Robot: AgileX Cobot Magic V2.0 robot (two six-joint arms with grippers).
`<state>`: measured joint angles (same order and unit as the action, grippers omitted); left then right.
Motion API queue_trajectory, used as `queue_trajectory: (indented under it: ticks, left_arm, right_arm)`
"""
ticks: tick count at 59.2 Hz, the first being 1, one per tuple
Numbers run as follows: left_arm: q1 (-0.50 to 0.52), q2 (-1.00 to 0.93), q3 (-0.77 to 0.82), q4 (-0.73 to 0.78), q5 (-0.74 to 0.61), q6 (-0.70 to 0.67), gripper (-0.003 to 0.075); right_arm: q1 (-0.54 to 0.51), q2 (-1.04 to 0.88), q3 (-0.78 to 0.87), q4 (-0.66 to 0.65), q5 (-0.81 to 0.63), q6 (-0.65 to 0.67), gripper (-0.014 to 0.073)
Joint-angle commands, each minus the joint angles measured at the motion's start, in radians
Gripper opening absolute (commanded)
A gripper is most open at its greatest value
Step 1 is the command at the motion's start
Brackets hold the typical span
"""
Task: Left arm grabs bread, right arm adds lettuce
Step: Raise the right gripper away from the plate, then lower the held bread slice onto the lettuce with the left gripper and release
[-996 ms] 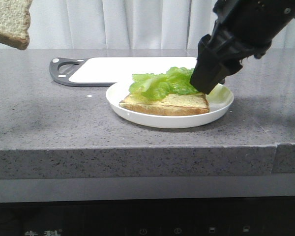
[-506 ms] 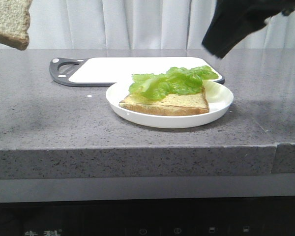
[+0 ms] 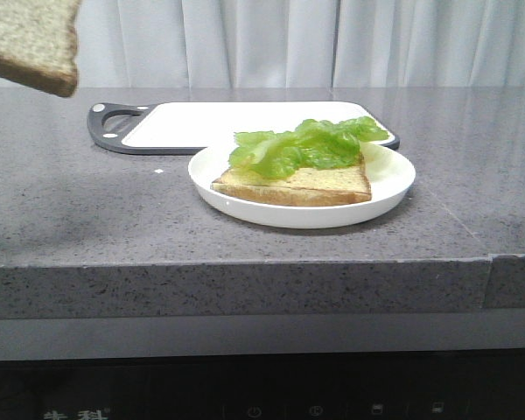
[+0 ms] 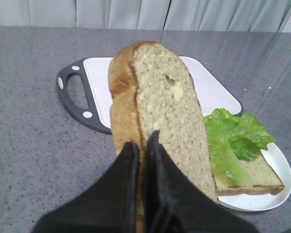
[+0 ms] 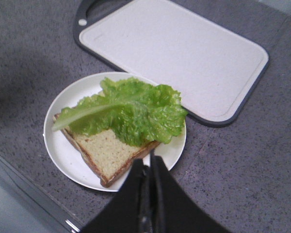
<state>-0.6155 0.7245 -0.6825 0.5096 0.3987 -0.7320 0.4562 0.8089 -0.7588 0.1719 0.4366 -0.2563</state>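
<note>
The bread [image 3: 33,44], a thick speckled slice, hangs in the air at the far left above the counter. My left gripper [image 4: 142,141] is shut on its lower crust edge, and the bread [image 4: 162,97] stands up from between the fingers. The lettuce [image 3: 302,144] lies ruffled on a thinner slice [image 3: 311,185] in the white plate [image 3: 394,188]. My right gripper [image 5: 146,159] is shut with nothing in it, high over the plate's edge, clear of the lettuce [image 5: 131,109]. Neither arm shows in the front view.
A white cutting board with a dark rim and handle [image 3: 201,122] lies behind the plate, also visible as the cutting board [image 5: 174,53] in the right wrist view. The counter's front edge [image 3: 245,262] runs just in front of the plate. A curtain hangs behind.
My right arm has lifted off the lettuce and gone up out of the front view, leaving the leaf on the slice. The held bread has shifted a little to the right.
</note>
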Motion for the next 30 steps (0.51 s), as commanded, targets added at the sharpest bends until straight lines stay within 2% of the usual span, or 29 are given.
queue_trajectory:
  ticks: [1, 9, 13, 17, 18, 21, 26, 30]
  left_arm:
    - [-0.003, 0.055, -0.07, -0.051, -0.065, -0.011, -0.002]
    - [-0.003, 0.179, -0.18, -0.133, -0.019, 0.0, -0.002]
    - [-0.003, 0.262, -0.241, -0.254, -0.01, 0.114, -0.002]
    - [-0.003, 0.339, -0.304, -0.488, -0.01, 0.311, -0.002]
    - [-0.003, 0.355, -0.317, -0.574, -0.01, 0.358, -0.002]
    - [-0.003, 0.431, -0.379, -0.877, 0.007, 0.61, -0.002]
    - [0.007, 0.528, -0.464, -1.161, 0.074, 0.856, -0.002]
    - [0.03, 0.594, -0.53, -1.325, 0.156, 0.969, -0.002]
  right_arm:
    - [-0.007, -0.124, 0.038, 0.013, -0.133, 0.049, -0.0054]
    - [-0.007, -0.289, 0.129, 0.022, -0.187, 0.082, -0.0054]
    - [-0.007, -0.365, 0.171, 0.022, -0.188, 0.082, -0.0054]
    - [-0.007, -0.413, 0.2, 0.022, -0.182, 0.082, -0.0054]
    - [-0.007, -0.426, 0.208, 0.022, -0.179, 0.082, -0.0054]
    - [-0.007, -0.457, 0.229, 0.022, -0.165, 0.082, -0.0054]
    - [-0.007, -0.482, 0.248, 0.022, -0.151, 0.082, -0.0054]
    - [-0.007, -0.485, 0.252, 0.022, -0.137, 0.082, -0.0054]
